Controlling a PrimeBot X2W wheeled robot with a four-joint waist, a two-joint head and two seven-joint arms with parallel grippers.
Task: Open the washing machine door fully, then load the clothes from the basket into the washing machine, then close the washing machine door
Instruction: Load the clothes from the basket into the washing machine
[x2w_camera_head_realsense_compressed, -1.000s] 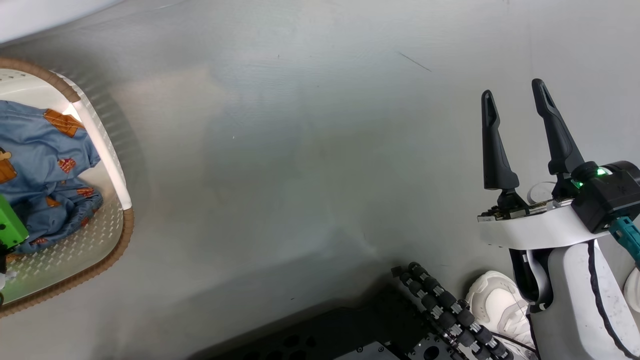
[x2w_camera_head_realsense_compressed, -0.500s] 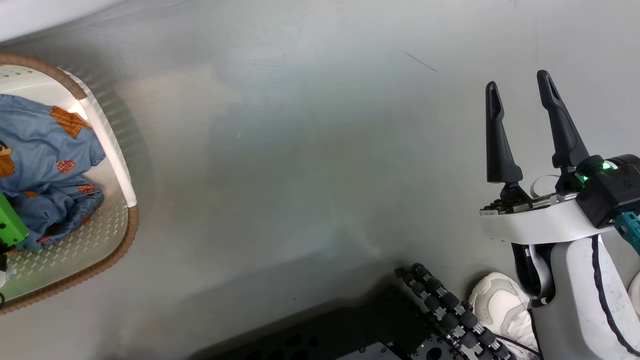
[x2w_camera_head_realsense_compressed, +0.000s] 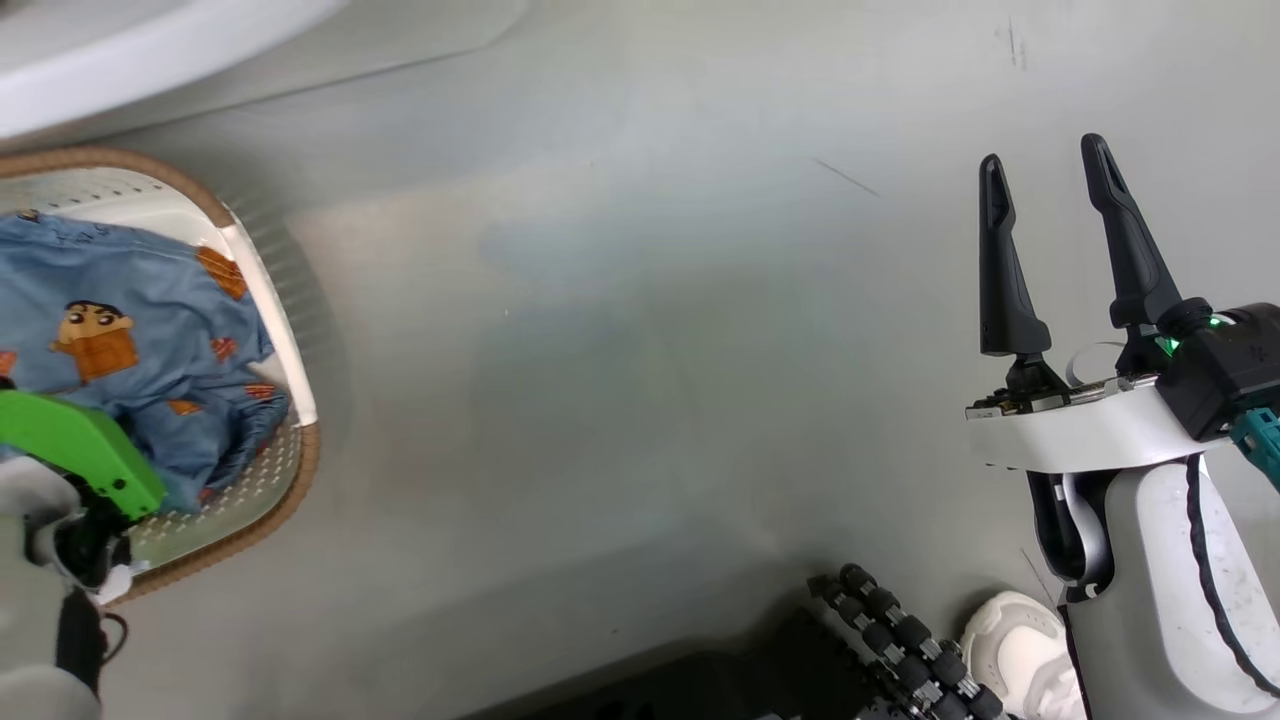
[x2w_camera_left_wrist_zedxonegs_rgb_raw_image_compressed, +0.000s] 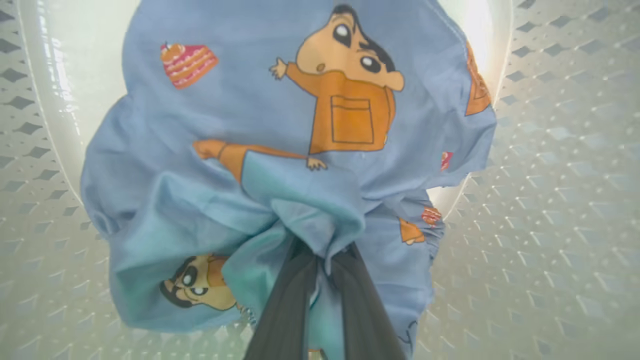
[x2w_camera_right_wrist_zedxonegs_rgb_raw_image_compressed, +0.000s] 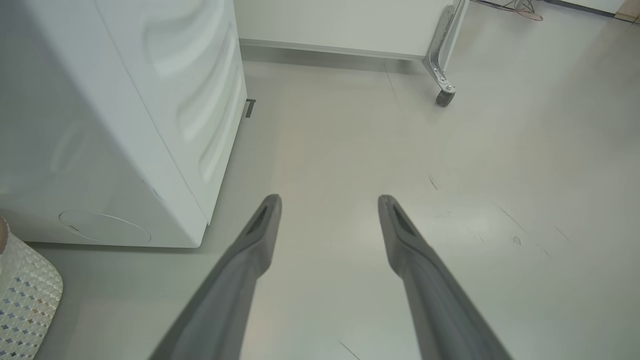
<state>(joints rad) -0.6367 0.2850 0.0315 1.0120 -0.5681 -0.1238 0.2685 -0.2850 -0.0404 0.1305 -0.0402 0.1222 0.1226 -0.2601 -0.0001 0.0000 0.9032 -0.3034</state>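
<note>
- Jaws of the left gripper (x2w_camera_left_wrist_zedxonegs_rgb_raw_image_compressed: 320, 252) are pressed together on a bunched fold of the clothes (x2w_camera_left_wrist_zedxonegs_rgb_raw_image_compressed: 300, 125), as seen in the left wrist view.
- The light blue, cartoon-printed clothes are held inside the basket (x2w_camera_head_realsense_compressed: 283, 355), at the left edge of the head view.
- Bare grey floor (x2w_camera_head_realsense_compressed: 640, 350) is seen between the basket and the right arm.
- The right gripper (x2w_camera_head_realsense_compressed: 1043, 155) is held over that floor with its jaws wide apart.
- The washing machine (x2w_camera_right_wrist_zedxonegs_rgb_raw_image_compressed: 110, 125) is shown at the left of the right wrist view, its white side panel visible.
</note>
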